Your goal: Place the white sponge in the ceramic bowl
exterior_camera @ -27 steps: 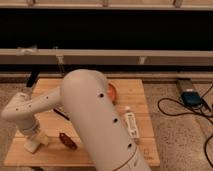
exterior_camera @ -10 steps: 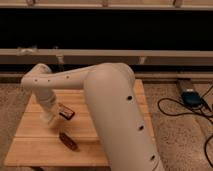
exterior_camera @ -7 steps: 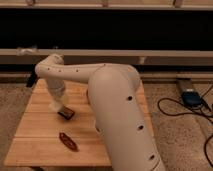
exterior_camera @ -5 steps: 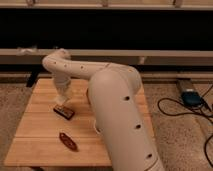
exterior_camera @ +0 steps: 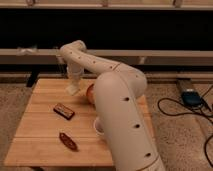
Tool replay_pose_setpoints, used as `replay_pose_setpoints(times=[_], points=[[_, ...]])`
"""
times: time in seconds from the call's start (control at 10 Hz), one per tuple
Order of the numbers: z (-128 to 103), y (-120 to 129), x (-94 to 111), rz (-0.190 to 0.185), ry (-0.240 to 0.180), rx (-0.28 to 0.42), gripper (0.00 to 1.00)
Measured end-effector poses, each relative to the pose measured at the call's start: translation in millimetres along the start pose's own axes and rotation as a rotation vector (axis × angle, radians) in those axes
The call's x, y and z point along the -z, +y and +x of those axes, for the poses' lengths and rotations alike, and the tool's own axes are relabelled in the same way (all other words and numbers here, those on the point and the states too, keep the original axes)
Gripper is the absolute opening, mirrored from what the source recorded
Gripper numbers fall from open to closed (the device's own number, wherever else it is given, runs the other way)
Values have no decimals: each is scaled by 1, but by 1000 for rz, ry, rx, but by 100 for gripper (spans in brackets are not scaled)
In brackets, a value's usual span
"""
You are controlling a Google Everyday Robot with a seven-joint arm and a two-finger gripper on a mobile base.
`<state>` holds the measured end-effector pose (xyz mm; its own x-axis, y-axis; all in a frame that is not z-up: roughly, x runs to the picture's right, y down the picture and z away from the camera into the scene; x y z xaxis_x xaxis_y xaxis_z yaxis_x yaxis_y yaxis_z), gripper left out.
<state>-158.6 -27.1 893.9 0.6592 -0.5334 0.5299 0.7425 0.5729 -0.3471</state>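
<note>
My gripper (exterior_camera: 74,88) hangs from the white arm over the far middle of the wooden table (exterior_camera: 35,130). It is shut on the white sponge (exterior_camera: 73,90), a small pale block at its tip, held well above the tabletop. The ceramic bowl (exterior_camera: 90,93) is orange-brown and sits just right of the gripper. My arm hides most of it, and only its left rim shows. The sponge is left of the bowl's rim, not over it.
A dark bar (exterior_camera: 64,110) lies on the table in front of the gripper. A reddish-brown oblong thing (exterior_camera: 68,141) lies nearer the front edge. A white cup (exterior_camera: 98,128) peeks from behind my arm. Cables and a blue device (exterior_camera: 190,97) lie on the floor at right.
The gripper has moved with the sponge from the table's front left, past the dark bar, up and to the right, to the bowl's left rim.
</note>
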Motion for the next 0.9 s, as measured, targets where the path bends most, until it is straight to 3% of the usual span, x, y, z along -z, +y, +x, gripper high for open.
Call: replay_pose_setpoints(times=[0.5,0.6,0.9], points=[[53,40,6,2,-4,-119,0],[58,46,2,-2,-10,-141,5],[71,66,-5,-9,-21,-198,33]])
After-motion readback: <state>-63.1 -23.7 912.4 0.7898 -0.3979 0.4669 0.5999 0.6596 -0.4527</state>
